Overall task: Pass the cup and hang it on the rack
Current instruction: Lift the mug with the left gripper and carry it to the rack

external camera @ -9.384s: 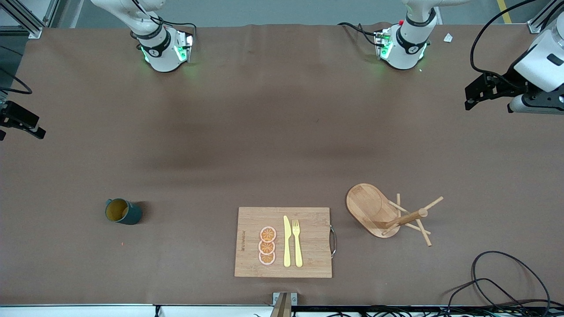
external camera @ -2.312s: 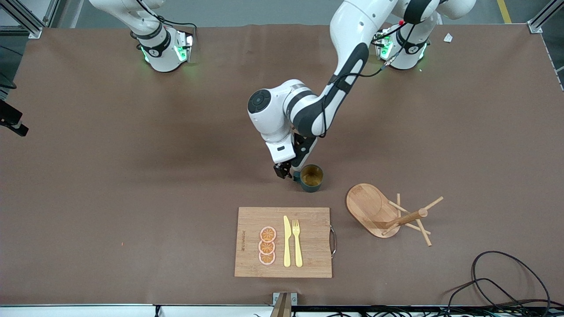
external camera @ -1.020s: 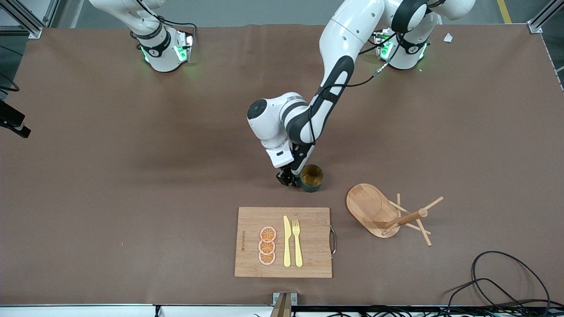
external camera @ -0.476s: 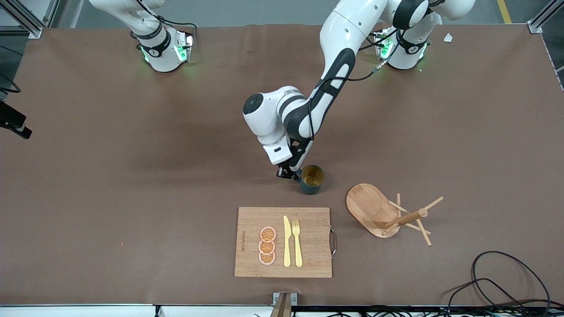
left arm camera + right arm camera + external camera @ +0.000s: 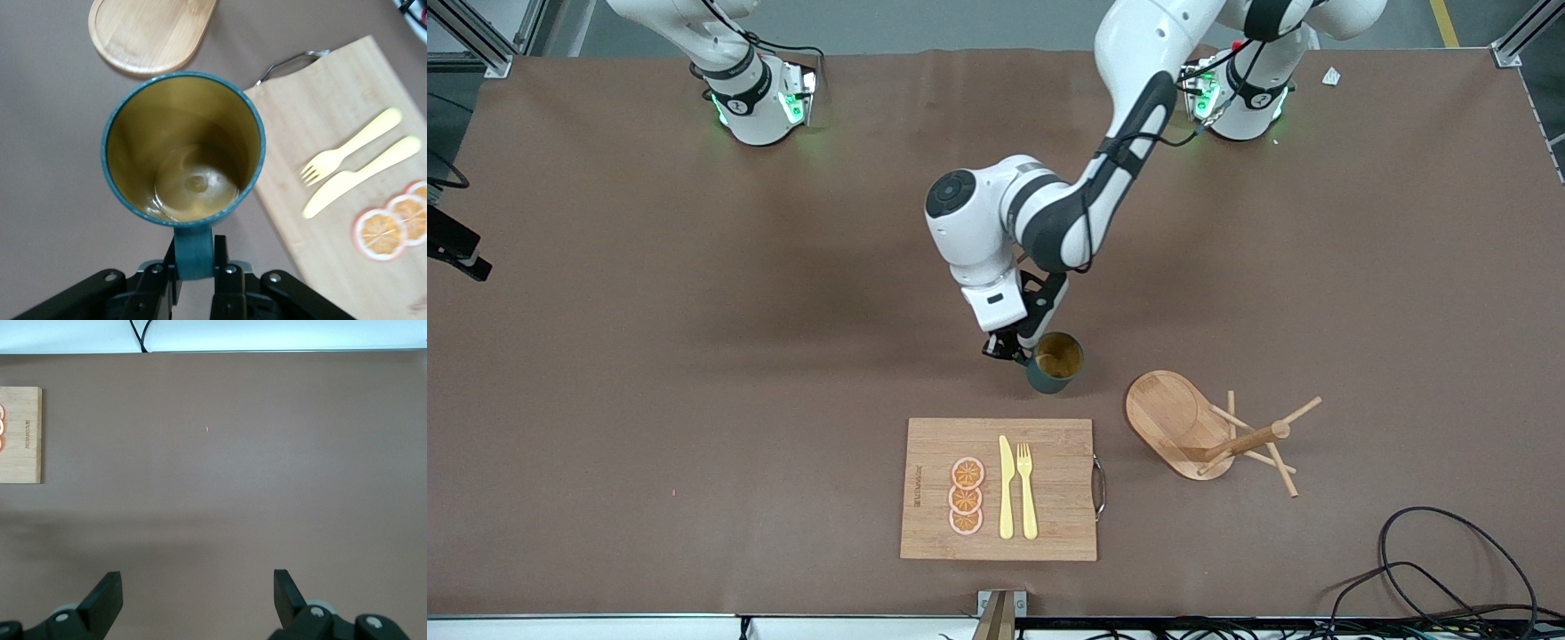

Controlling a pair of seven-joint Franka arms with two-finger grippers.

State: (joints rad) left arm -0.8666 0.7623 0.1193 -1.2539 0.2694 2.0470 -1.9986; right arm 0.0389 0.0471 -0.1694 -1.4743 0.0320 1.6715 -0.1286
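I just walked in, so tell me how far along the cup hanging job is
Done: the cup has been lifted mid-table beside the rack.

In hand: the left gripper is shut on the cup's handle.

Left: the rack's pegs are bare, so carrying and hanging remain. The right gripper waits open over bare table.

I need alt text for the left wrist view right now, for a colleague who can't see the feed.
The left end effector is shut on the handle of the cup, seen from above with its tan inside empty. Past the cup lie the rack, only its oval base in view, and the cutting board with a yellow fork, knife and orange slices.
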